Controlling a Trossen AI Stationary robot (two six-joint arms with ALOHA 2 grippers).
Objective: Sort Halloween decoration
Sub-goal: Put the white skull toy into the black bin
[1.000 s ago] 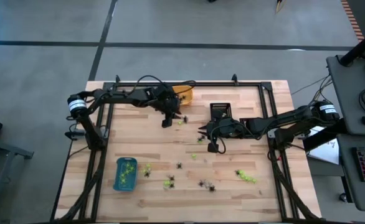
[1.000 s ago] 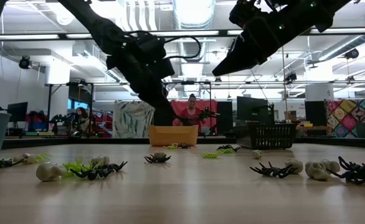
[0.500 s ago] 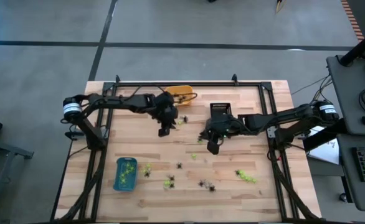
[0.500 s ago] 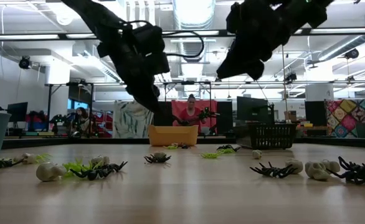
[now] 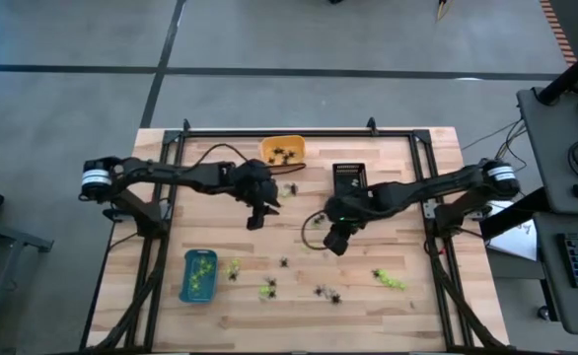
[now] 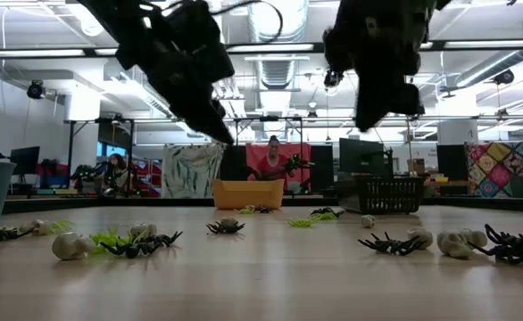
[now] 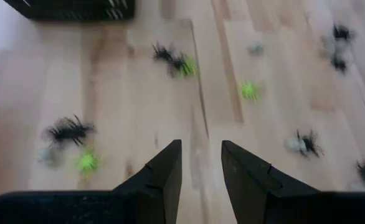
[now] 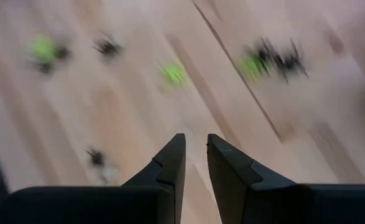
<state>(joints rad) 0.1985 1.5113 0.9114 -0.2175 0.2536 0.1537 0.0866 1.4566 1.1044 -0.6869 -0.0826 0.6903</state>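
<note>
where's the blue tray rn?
High view: the blue tray sits near the table's front-left corner, holding lime-green trinkets, with loose green trinkets on the wood just to its right.

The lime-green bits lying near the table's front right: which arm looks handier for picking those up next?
Probably the right. The right gripper, empty with a narrow gap, hangs nearer the lime-green cluster. The left gripper hovers across the table, closer to the blue tray.

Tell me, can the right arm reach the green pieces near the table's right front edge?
Probably yes. The right tool hangs empty above bare wood, and nothing stands between it and the green pieces.
</note>
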